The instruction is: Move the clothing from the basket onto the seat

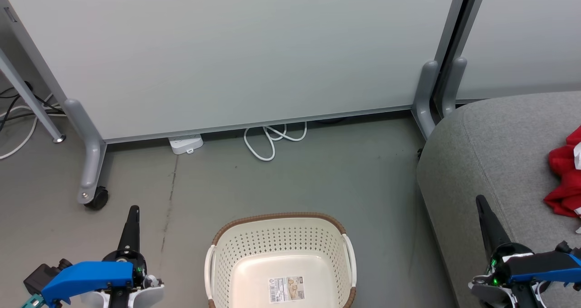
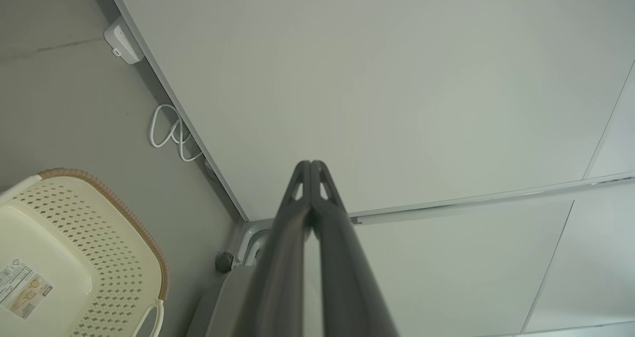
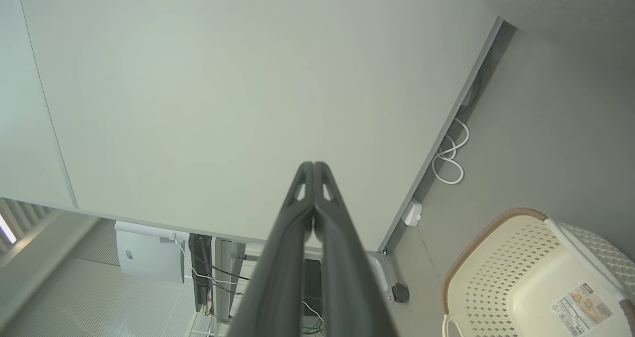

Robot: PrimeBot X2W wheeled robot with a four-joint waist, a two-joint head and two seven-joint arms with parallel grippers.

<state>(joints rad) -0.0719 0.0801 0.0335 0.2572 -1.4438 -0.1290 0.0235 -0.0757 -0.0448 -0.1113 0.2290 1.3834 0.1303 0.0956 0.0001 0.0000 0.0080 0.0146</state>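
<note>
A pale label sticker [image 1: 286, 289] lies on the inner base of the basket [image 1: 277, 237], near the middle of the scene. It carries a barcode [image 1: 273, 293] at its left end and some small print. None of this lettering is legible.
</note>
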